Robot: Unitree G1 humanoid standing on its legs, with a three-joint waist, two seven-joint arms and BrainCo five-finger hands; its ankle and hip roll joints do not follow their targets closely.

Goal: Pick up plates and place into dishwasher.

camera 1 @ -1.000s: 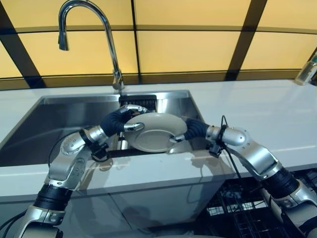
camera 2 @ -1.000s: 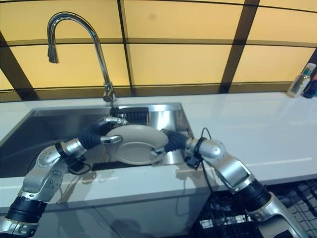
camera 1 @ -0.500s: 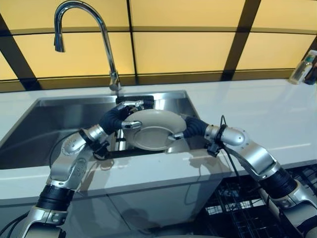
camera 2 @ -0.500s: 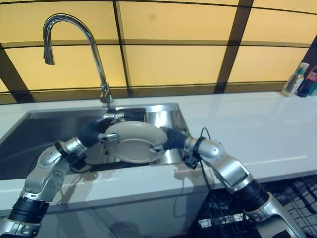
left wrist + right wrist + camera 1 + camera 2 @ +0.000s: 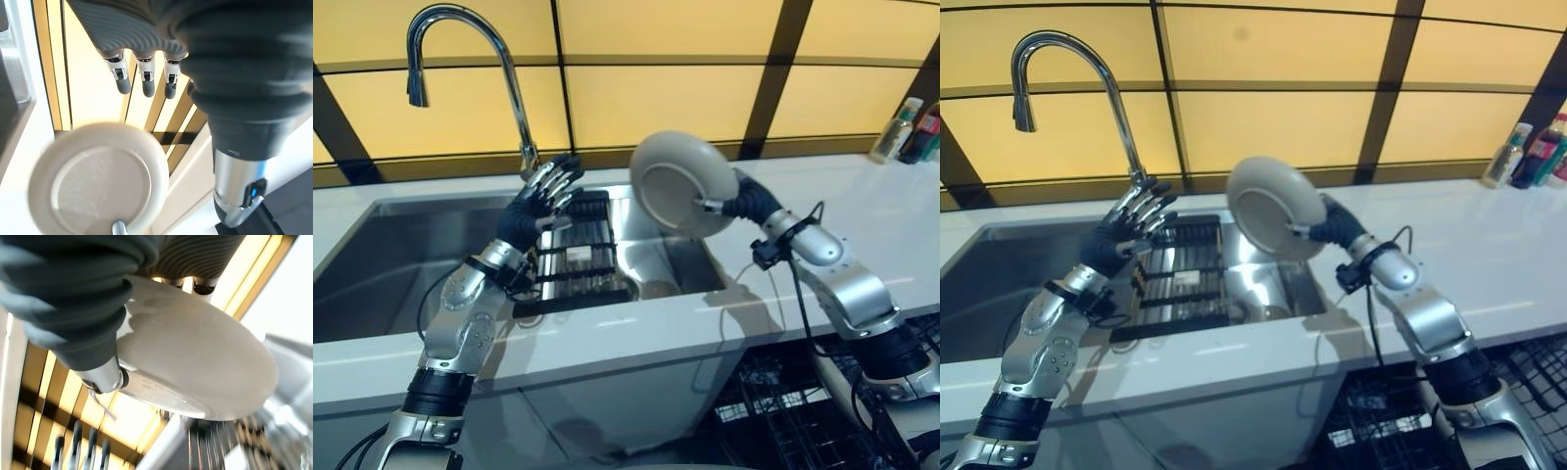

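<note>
A kitchen sink (image 5: pixel 382 264) of brushed steel is set into a white counter (image 5: pixel 842 211), with a tall curved chrome faucet (image 5: pixel 514 88) behind it and amber wall panels divided by dark bars beyond. The right robot hand (image 5: pixel 736 204) holds a round, off-white plate (image 5: pixel 680 184) up in the air above the sink's right end — the plate is tilted steeply, nearly on edge, its underside with a raised foot ring facing the camera. From the right wrist view the plate (image 5: pixel 195 372) lies across the palm, with the thumb pressed on its near face and the fingertips curled over the far rim, so this robot hand is clamped on the plate. The left robot hand (image 5: pixel 540 201) is raised over the middle of the sink, just in front of the faucet's base and well apart from the plate; its fingers are spread straight and wide and hold nothing. In the left wrist view those dark-tipped fingers (image 5: pixel 144 81) point outward with the plate (image 5: pixel 98 183) seen beyond them, untouched. Below the left robot hand a black slatted rack (image 5: pixel 573 264) lies in the sink basin. At the far right end of the counter, against the wall, stand a clear bottle (image 5: pixel 893 132) and a darker bottle (image 5: pixel 925 127) just beside it.
</note>
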